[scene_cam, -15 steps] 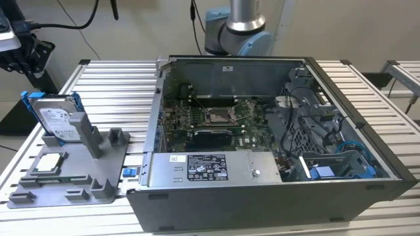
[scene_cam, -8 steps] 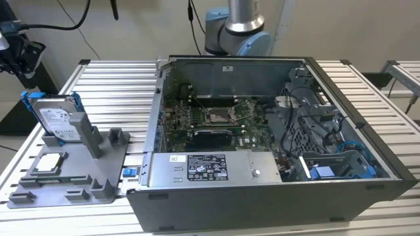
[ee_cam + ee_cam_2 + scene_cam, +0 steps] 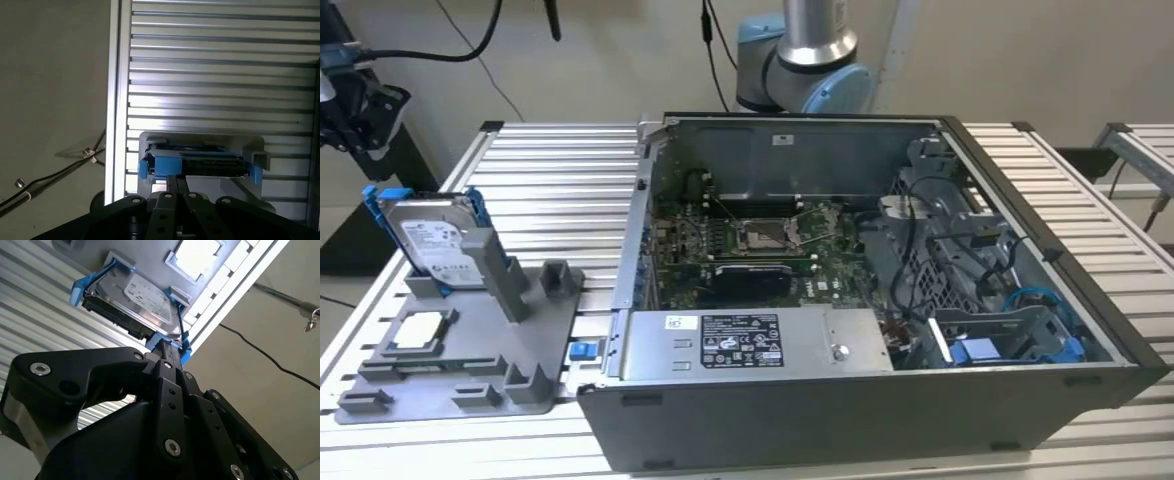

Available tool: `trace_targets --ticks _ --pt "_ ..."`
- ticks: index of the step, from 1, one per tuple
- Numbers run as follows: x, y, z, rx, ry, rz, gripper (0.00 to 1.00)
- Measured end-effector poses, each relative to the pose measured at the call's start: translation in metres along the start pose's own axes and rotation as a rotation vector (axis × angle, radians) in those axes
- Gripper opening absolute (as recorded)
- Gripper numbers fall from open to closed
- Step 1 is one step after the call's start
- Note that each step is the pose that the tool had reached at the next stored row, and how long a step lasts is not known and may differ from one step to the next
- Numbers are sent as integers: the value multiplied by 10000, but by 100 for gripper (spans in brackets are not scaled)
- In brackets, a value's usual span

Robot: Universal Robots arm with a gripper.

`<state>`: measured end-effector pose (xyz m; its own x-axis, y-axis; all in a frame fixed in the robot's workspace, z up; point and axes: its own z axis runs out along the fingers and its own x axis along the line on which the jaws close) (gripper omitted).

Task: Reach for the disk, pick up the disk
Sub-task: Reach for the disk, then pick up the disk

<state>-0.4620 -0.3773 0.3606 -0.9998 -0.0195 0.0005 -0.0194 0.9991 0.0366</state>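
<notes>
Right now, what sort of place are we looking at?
Probably a robotics lab bench for computer assembly: an open computer case lies on a slatted metal table, the disk stands in a grey fixture, and a robot arm rises behind.

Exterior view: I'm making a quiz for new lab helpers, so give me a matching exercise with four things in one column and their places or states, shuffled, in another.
Things:
1. disk
2. square chip
3. computer case
4. robot arm

Places or states:
A. behind the case
B. lying flat on the grey stand
C. standing upright in the grey stand
D. open on top, on the slatted table

Pairs: 1-C, 2-B, 3-D, 4-A.
</notes>
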Motion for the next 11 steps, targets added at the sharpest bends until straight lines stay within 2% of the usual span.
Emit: trace_targets --ticks 6,11 --pt "1 0 -1 1 7 -158 0" --pt "3 0 1 0 35 -991 0"
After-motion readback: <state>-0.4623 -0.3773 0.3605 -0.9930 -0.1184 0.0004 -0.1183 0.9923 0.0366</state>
